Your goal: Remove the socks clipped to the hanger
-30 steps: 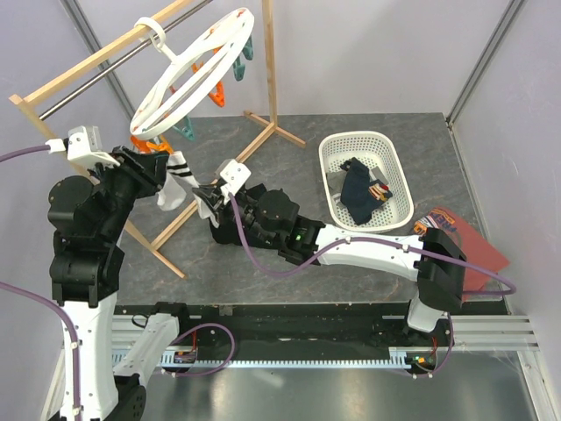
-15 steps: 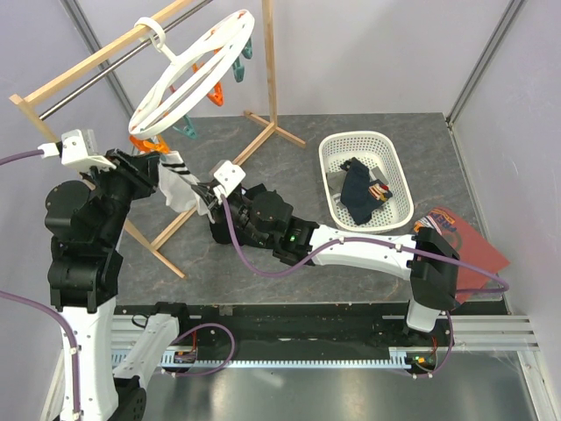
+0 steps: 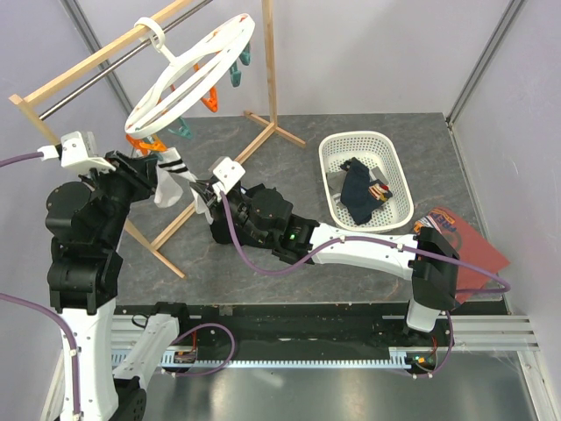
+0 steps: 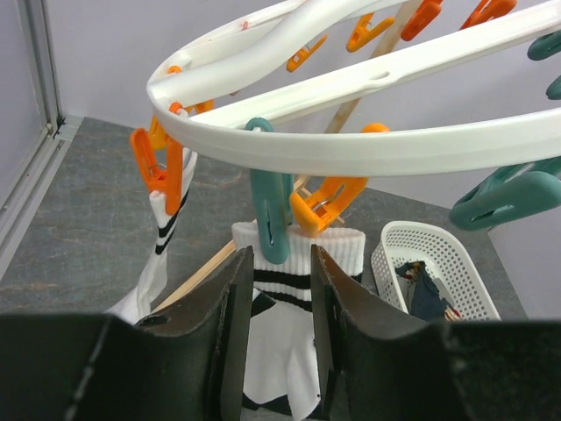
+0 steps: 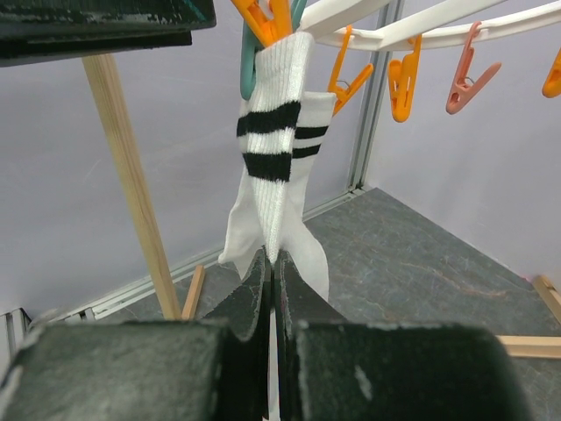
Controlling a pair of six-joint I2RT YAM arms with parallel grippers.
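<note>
Two striped socks (image 5: 272, 158) pegged to hanger (image 4: 368, 149); R gripper (image 5: 270, 259) jaws pinch one, L gripper (image 4: 279, 259) jaws slightly apart by cuff.

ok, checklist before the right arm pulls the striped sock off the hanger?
1. Right pincer shut on striped sock: ok.
2. Left pincer open at the cuff: ok.
3. Teal peg off the cuff: not ok, it clamps it.
4. Second striped sock outside the right grip: ok.
5. Hanger hooked on the rail: ok.
6. Basket has room: ok.
</note>
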